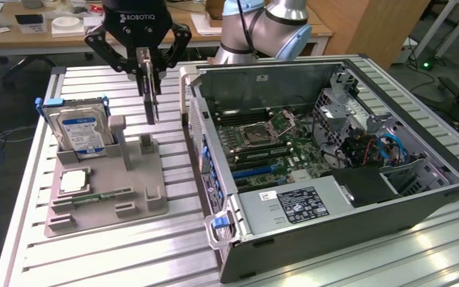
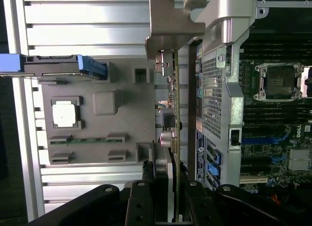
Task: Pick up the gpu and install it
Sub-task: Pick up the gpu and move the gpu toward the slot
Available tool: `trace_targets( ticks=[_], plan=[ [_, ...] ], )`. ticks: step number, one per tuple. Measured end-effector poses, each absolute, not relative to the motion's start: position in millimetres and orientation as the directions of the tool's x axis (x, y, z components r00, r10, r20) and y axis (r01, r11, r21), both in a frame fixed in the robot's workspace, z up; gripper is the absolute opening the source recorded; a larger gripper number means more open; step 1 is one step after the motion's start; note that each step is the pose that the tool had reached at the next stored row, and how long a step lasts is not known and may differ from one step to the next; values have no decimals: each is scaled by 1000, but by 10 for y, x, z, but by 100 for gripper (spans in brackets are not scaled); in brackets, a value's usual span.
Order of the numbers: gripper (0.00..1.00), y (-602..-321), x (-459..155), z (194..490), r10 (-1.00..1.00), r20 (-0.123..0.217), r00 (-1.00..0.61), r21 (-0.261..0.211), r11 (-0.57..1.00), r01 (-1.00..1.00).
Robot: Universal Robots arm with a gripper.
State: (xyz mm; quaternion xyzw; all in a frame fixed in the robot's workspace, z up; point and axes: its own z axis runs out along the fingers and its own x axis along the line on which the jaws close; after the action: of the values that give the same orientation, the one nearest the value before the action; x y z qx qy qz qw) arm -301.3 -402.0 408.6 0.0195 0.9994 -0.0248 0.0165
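Note:
The gpu (image 1: 149, 89) is a thin dark card hanging upright, edge-on, in the air above the grey fixture (image 1: 106, 179). My gripper (image 1: 146, 63) is shut on its upper end. In the wrist view the gpu (image 2: 170, 99) runs away from my fingers (image 2: 141, 201), with its silver metal bracket (image 2: 170, 23) at the far end. It hangs just beside the open computer case (image 1: 325, 149), at the exterior view's left of the case's wall. The motherboard (image 1: 269, 143) lies exposed inside.
A silver hard drive with a blue label (image 1: 82, 128) stands in the fixture. A square processor chip (image 1: 73, 179) and a narrow green memory stick (image 1: 102, 196) lie in their fixture slots. The ribbed metal table (image 1: 118, 251) carries everything.

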Motion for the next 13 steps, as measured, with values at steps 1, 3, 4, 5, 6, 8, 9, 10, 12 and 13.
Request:
trace_targets(
  ticks=[1,3,4,5,6,8,9,10,12,13],
  plan=[
    [28,-4020,-3009,4086,38,-34,-999,-49,998,40],
    [28,-4020,-2995,4086,38,-34,-999,-49,998,40],
    [28,-4020,-2985,4086,38,-34,-999,-49,998,40],
    [28,-4020,-2974,4086,38,-34,-999,-49,998,40],
    [28,-4020,-2964,4086,38,-34,-999,-49,998,40],
    [28,-4020,-2947,4086,38,-34,-999,-49,998,40],
    [28,-4020,-2940,4086,38,-34,-999,-49,998,40],
    [28,-4020,-2934,4086,38,-34,-999,-49,998,40],
    [28,-4020,-2921,4086,38,-34,-999,-49,998,40],
    [28,-4020,-2915,4086,38,-34,-999,-49,998,40]
  ],
)
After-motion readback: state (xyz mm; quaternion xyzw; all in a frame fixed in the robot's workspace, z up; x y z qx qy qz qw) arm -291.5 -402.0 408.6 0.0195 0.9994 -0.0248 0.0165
